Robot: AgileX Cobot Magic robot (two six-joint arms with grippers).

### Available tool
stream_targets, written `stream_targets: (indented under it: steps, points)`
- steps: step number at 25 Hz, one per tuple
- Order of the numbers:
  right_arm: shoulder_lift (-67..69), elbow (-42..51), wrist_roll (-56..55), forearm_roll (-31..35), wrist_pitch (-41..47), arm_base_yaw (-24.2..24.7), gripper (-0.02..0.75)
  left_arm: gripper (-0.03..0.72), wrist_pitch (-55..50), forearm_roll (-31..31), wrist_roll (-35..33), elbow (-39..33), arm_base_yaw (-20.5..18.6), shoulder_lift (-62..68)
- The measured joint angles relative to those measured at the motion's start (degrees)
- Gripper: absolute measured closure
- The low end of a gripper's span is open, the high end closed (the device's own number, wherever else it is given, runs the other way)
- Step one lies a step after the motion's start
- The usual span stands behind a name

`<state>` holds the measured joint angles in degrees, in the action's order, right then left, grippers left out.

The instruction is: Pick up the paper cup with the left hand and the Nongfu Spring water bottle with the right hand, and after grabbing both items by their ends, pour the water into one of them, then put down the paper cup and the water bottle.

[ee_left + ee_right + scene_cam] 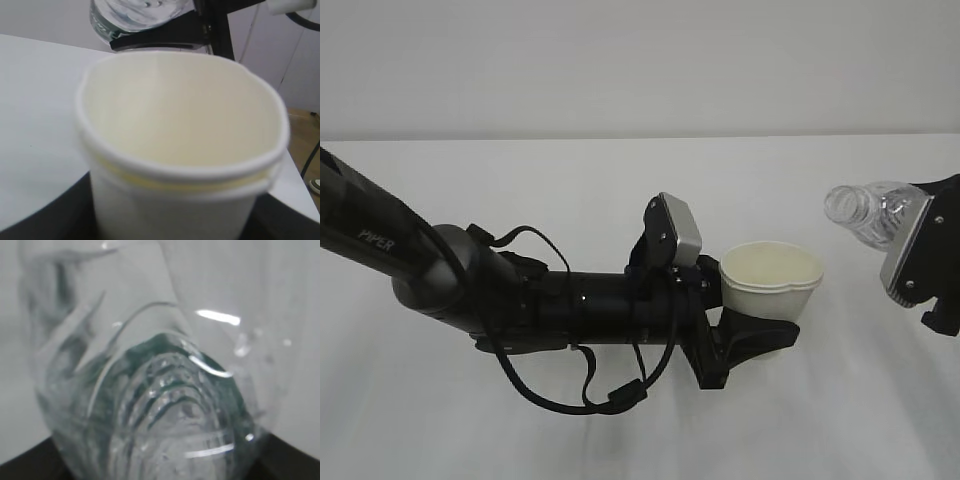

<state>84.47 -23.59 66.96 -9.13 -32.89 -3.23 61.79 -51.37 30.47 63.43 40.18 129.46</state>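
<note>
My left gripper [760, 325] is shut on the white paper cup [771, 278], holding it upright by its lower part above the table. In the left wrist view the cup [180, 130] fills the frame, its cream inside showing, with dark fingers [40, 215] at both bottom corners. My right gripper [923, 255] is shut on the clear Nongfu Spring water bottle [865, 213], which lies tilted with its open mouth towards the cup, up and to the right of the rim. The bottle [160, 390] fills the right wrist view. No stream of water shows.
A white table [620, 180] spreads under both arms, against a plain pale wall. My left arm [470, 290], with looped cables, stretches across the left and middle of the table. In the left wrist view the bottle [135, 15] hangs just beyond the cup's far rim.
</note>
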Motion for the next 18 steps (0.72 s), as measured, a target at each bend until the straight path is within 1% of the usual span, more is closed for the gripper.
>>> stream_targets:
  steps: [10,18]
  points:
    - [1.33,0.0,3.49,-0.1,-0.47,0.0,0.288,0.252,0.8,-1.35,0.0,0.0,0.08,0.0]
    - [3.15,0.0,4.17,-0.9,-5.57,0.0,0.288,0.253,0.68,-3.35,0.0,1.2,0.08,0.0]
